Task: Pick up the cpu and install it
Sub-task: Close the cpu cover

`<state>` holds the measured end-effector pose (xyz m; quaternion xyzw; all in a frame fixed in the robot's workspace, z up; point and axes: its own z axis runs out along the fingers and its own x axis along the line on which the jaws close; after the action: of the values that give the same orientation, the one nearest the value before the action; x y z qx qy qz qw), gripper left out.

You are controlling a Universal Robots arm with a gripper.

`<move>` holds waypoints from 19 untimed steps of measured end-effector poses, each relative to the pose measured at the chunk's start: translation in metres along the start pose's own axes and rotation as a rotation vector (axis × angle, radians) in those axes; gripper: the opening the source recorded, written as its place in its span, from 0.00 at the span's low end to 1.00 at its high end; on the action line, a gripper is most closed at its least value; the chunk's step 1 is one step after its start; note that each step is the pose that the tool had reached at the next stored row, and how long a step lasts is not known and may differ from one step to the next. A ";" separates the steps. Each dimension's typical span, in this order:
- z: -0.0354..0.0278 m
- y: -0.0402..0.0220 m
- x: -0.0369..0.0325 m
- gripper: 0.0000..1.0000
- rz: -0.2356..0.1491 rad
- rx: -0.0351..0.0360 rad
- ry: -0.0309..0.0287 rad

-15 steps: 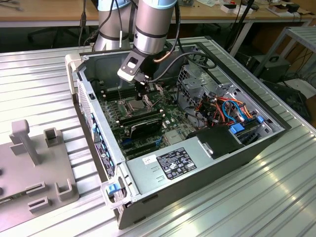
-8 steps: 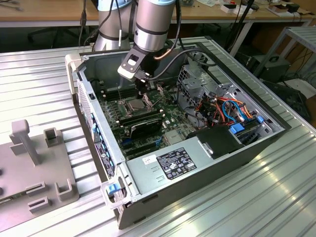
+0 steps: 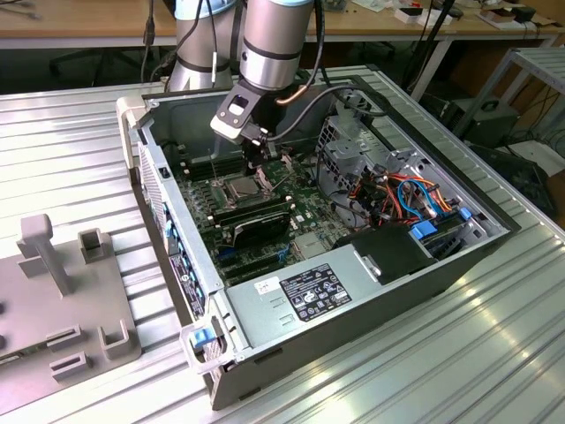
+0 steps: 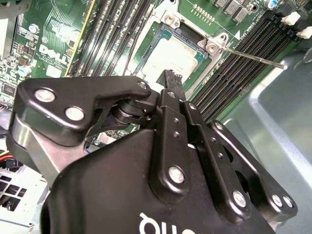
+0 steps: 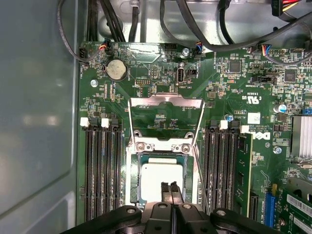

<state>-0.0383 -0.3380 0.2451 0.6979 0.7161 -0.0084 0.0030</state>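
The cpu (image 5: 157,175) is a flat square chip with a dull grey top. It lies inside the motherboard's square socket (image 5: 132,180), also seen from the second wrist view as the cpu (image 4: 168,57) and from outside as the cpu (image 3: 242,187). The hinged metal socket frame (image 5: 165,101) stands swung open behind it, and its thin lever (image 4: 253,57) sticks out sideways. My gripper (image 5: 170,188) hangs just over the chip's near edge, fingers pressed together with nothing between them. The gripper (image 4: 171,78) and gripper (image 3: 254,166) sit low inside the open computer case.
Long black memory slots (image 5: 100,170) flank the socket on both sides. Cable bundles (image 3: 397,190) and a drive cage fill the case's far end. A power supply (image 3: 309,291) lines its near side. A grey fixture (image 3: 62,291) stands on the ribbed table at the exterior view's left.
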 end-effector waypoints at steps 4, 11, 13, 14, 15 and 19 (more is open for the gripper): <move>-0.0012 -0.0001 0.0001 0.11 0.000 -0.0052 0.0005; -0.0014 -0.0005 0.0001 0.11 0.000 -0.0103 0.0002; -0.0015 0.0004 0.0000 0.11 0.000 -0.0103 0.0001; -0.0015 0.0041 -0.0001 0.11 0.000 -0.0103 0.0001; -0.0015 0.0065 -0.0001 0.11 0.000 -0.0103 0.0001; -0.0060 0.0072 -0.0002 0.11 0.000 -0.0103 0.0001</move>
<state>-0.0310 -0.3379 0.2511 0.6979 0.7161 -0.0046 0.0065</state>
